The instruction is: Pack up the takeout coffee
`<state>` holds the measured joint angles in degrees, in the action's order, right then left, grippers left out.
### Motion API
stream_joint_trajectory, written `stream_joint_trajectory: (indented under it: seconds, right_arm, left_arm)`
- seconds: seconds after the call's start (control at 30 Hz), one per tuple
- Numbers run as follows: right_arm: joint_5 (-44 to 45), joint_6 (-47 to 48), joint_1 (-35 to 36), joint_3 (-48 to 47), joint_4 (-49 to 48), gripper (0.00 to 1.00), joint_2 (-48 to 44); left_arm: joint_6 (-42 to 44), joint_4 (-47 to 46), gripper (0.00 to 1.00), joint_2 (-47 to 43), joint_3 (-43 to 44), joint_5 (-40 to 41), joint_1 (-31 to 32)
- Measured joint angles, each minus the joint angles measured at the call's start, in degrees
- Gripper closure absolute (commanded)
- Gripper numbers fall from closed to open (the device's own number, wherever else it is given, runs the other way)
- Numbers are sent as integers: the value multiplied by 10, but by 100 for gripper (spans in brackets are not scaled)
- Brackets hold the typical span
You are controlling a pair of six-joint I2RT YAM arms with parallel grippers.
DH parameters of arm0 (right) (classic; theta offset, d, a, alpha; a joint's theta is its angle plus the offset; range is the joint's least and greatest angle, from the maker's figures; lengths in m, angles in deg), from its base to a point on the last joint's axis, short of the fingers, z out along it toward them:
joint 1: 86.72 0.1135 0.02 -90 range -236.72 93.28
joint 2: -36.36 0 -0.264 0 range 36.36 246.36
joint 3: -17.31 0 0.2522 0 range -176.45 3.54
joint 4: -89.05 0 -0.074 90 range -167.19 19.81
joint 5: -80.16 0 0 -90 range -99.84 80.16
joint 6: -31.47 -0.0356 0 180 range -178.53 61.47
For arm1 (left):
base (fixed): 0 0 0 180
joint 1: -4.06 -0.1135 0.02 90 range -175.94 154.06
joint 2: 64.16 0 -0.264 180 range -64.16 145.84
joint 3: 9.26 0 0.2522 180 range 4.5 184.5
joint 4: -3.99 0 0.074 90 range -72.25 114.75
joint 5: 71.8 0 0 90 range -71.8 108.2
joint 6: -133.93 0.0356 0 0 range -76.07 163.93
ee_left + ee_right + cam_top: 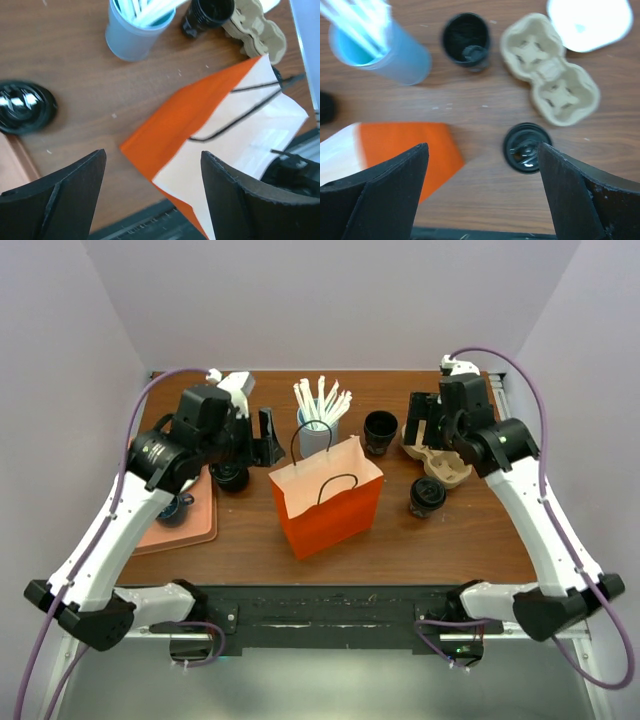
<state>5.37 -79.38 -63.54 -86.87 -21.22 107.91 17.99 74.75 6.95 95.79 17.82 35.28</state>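
The small dark brown takeout cup with a black lid (427, 496) stood upright on the wooden bench (450, 540), just right of the orange paper bag (330, 505) and near the beige pulp carrier (440, 460). The right end effector (420, 428), fingers spread and empty, hovered beyond it, so the cup lay toward the arm's base. It was the nearer arm. The left end effector (265, 440) was also spread and held nothing. From the right wrist, the lid (526, 147) hid the cup's wall. Another lidded cup (22, 107) showed only as a blur.
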Motion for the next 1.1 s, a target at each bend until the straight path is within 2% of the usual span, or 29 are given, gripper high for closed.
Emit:
stream_joint_trajectory:
  seconds: [0.13, 0.4, 0.43, 0.5, 0.53, 0.6, 0.73, 0.97, 1.07, 1.1]
  right_arm:
    - [51, -2, -18, 3, -9, 17, 62]
    - [63, -10, -48, 0, -37, 18, 158]
    - [63, -11, -48, 0, -40, 19, 158]
    - [61, -13, -48, 0, -46, 19, 157]
    - [59, -13, -48, 0, -49, 19, 155]
    - [58, -13, -48, 0, -52, 19, 153]
    - [59, -15, -55, -1, -60, 19, 159]
    - [44, -5, -113, -65, -62, 14, 268]
    - [9, 18, -146, -73, -61, 16, 309]
    - [0, 25, -158, -74, -58, 16, 320]
  left_arm:
    - [-82, 5, 24, -32, -56, -35, 0]
    - [-173, 14, 31, -41, -119, -70, 0]
    - [-179, 13, 38, -41, -121, -70, 0]
    - [-185, 10, 46, -41, -125, -73, 0]
    - [-186, 8, 58, -39, -127, -75, 0]
    - [-185, 8, 72, -30, -127, -78, 0]
    - [-169, 24, 86, 5, -105, -65, 0]
    - [-109, 65, 86, 56, -18, -3, -3]
    - [-81, 77, 74, 73, 6, 10, -10]
    - [-73, 81, 63, 79, 12, 14, -12]
